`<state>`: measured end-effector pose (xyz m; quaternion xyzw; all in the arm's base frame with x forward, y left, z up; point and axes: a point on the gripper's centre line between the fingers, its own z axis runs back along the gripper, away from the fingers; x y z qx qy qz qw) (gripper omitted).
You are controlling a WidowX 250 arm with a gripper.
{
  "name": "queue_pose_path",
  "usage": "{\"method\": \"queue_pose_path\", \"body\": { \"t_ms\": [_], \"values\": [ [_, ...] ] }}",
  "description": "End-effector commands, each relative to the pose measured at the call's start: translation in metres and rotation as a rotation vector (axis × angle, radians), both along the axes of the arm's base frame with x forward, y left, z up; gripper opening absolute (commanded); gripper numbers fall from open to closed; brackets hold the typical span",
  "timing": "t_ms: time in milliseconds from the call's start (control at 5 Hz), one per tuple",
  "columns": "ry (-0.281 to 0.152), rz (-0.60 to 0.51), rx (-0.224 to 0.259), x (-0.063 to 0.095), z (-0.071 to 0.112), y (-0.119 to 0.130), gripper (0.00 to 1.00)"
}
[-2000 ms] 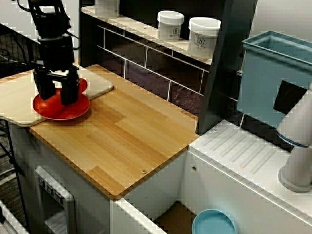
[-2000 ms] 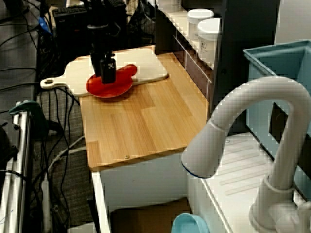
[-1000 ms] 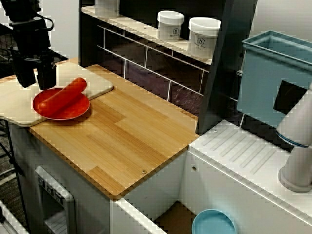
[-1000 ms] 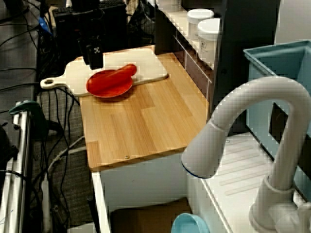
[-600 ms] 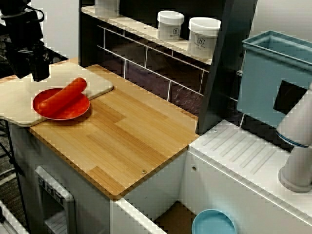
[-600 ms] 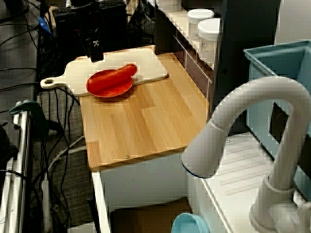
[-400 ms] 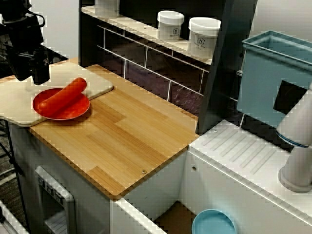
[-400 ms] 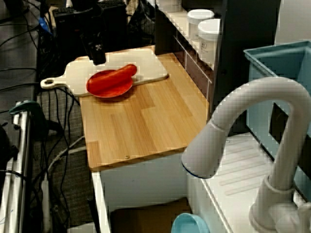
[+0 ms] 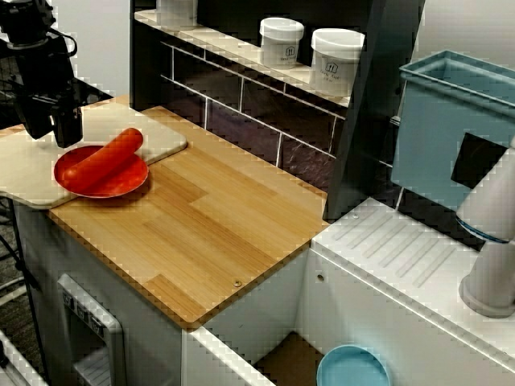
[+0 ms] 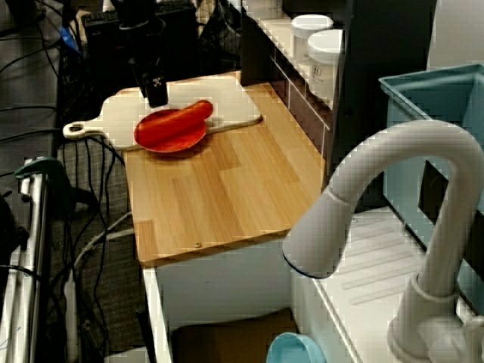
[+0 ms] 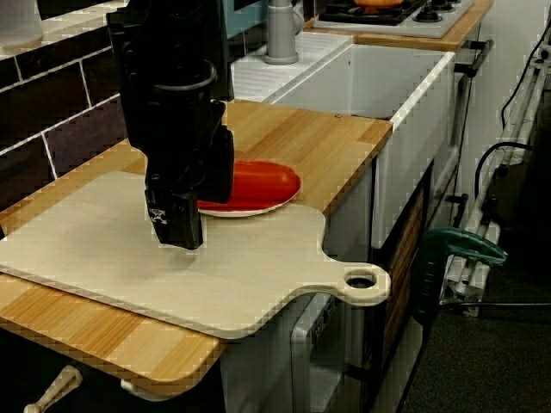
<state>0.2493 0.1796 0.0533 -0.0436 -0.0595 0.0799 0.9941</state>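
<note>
Looking at the view facing the shelf, we find the black hand [image 9: 55, 137] over the pale cutting board [image 9: 24, 173], at about 10 o'clock from the red plate [image 9: 121, 186]. Its jaws are parted. We cannot tell whether the fingertips touch the board.

The red sausage [image 9: 105, 155] lies free on the plate, slanting from 8 o'clock to 2 o'clock, and its upper end juts past the rim. The plate sits on the board's edge, half over the wooden surface [image 9: 209, 217].

In the view from behind the tap, the hand [image 10: 156, 98] stands at 11 o'clock from the plate [image 10: 170, 144], just beside the sausage [image 10: 180, 119] and apart from it.

In the view from the board's end, the hand [image 11: 178, 232] hangs at 8 o'clock from the plate [image 11: 250, 209]. Part of the sausage [image 11: 258, 182] is hidden behind it, and the board [image 11: 129, 267] spreads beneath.

Two white jars [image 9: 282, 40] stand on the shelf at 1 o'clock, well apart from the plate, and a blue bin [image 9: 438, 121] stands at 3 o'clock.
</note>
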Motion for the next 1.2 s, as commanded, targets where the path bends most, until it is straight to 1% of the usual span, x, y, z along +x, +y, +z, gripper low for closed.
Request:
{"method": "queue_pose_path", "body": {
  "t_ms": [0,600,1000],
  "values": [
    [-0.006,-0.026,0.031,-0.0002,0.0028,0.0034,1.00],
    [0.018,-0.047,0.045,0.0025,0.0012,0.0069,1.00],
    [0.024,-0.052,0.053,0.0058,0.0018,0.0116,1.00]
  ]
}}
